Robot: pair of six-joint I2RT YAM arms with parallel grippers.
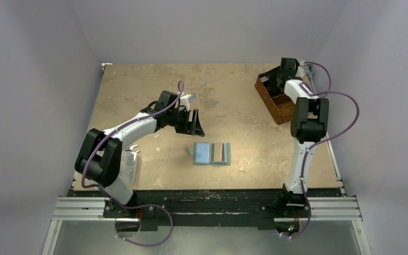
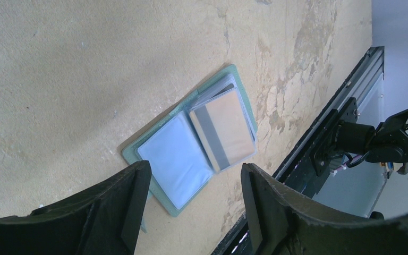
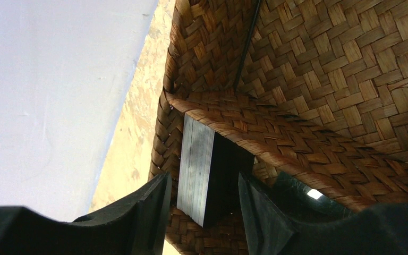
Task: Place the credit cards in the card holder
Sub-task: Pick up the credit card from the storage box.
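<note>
Pinch squarely across the upright stack of credit cards (image 3: 195,159) in the basket (image 3: 324,69) corner with right gripper (image 3: 203,183), now released and straddling it, avoiding the weave; leave left gripper (image 2: 195,169) released above open card holder (image 2: 170,154) on table (image 2: 58,79).

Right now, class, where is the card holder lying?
In the top view the card holder lies open on the table near the middle, just nearer the arm bases than the left end effector, far from the basket.
</note>
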